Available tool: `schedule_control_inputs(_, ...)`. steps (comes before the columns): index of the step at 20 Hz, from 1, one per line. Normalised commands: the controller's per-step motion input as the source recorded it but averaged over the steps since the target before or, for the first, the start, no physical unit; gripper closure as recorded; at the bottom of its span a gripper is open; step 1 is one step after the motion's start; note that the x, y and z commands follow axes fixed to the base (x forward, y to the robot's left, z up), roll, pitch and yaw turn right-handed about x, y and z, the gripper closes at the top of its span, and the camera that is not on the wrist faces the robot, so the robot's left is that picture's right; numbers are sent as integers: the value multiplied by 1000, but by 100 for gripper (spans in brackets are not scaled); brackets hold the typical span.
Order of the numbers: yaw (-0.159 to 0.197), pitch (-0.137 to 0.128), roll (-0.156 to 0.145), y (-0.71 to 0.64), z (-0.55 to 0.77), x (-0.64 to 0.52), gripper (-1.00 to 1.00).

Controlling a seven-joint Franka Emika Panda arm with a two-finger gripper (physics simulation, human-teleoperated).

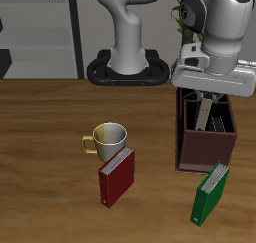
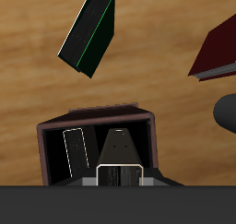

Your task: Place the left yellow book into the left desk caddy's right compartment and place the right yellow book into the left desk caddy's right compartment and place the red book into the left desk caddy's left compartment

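Gripper point(image 1: 205, 109) above the left desk caddy point(image 1: 190, 147), lowered into its top, pinching a grey striped book point(image 2: 118, 147) held upright inside one section. Which yellow book this is: cannot tell. Second thin grey book point(image 2: 73, 152) stands upright in the same section, just beside it. Caddy sits toward the table point(image 1: 40, 147) side edge. Red book point(image 1: 116, 177) near the front edge, in front of the mug point(image 1: 108, 140). Green book point(image 1: 210, 193) in front of the caddy, tilted.
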Motion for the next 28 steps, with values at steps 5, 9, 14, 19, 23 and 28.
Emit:
schedule_control_inputs(5, -2, 29, 3, 35, -166, 30, 100)
schedule_control_inputs(9, 14, 27, 23, 106, -240, -6, 100)
schedule_control_inputs(14, -22, 66, -19, -117, -325, 40, 100)
schedule_control_inputs(19, -21, 47, 40, 4, -136, 23, -100)
schedule_control_inputs(23, -29, 7, 10, -122, 11, 2, -100)
schedule_control_inputs(28, 39, -24, 12, 33, 126, -85, -100)
